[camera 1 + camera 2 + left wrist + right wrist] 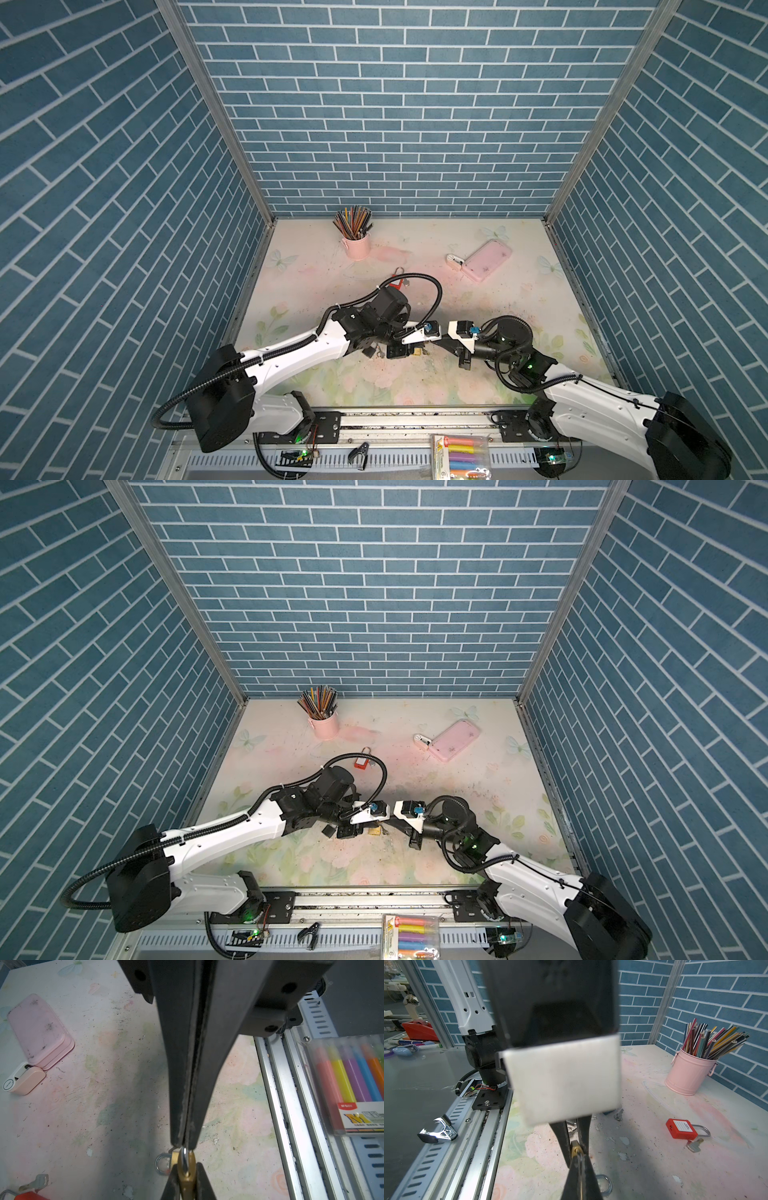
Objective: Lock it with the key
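- Watching my right hand (182,1145) clenched on the key (184,1157), its tip in the brass padlock (187,1180);
- my left hand (575,1147) clamps that padlock's body tight

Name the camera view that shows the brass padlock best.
The left wrist view: the brass padlock is close up, body and shackle visible, pinched in the left claw, the key from the right claw meeting it. The right wrist view shows a brass sliver; both top views, a speck.
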Controlling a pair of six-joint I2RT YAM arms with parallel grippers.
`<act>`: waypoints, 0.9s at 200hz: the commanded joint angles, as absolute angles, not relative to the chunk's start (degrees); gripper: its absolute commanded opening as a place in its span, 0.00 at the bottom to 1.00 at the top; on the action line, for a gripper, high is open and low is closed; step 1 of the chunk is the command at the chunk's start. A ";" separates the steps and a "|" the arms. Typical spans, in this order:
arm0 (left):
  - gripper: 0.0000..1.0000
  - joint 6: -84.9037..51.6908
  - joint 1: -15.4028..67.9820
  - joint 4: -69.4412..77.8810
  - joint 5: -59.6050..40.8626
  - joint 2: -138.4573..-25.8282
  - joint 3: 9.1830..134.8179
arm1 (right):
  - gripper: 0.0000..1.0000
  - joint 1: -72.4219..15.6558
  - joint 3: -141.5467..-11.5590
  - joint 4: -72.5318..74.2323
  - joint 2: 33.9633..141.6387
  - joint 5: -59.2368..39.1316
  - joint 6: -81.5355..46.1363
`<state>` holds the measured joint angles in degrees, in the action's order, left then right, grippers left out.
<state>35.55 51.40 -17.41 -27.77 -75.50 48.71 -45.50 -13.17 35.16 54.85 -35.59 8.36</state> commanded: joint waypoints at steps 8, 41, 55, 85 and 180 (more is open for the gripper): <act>0.00 37.44 54.05 -7.39 -41.34 -73.85 53.59 | 0.00 -46.16 -13.37 30.53 56.41 -34.02 11.26; 0.00 37.88 54.06 -7.51 -41.46 -74.10 54.31 | 0.00 -46.22 -13.01 30.69 56.42 -34.01 10.22; 0.00 37.67 54.09 -6.73 -41.42 -74.00 54.34 | 0.00 -46.21 -12.69 31.13 56.78 -34.10 9.59; 0.00 35.60 54.09 -2.59 -40.25 -73.36 53.92 | 0.00 -46.23 -12.26 32.07 57.77 -34.05 7.71; 0.00 31.27 52.90 5.54 -37.42 -69.47 51.53 | 0.00 -46.58 -9.15 36.29 62.09 -33.91 4.05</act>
<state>32.08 51.40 -13.43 -27.68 -74.67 48.82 -45.69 -12.62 45.58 58.37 -36.36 5.65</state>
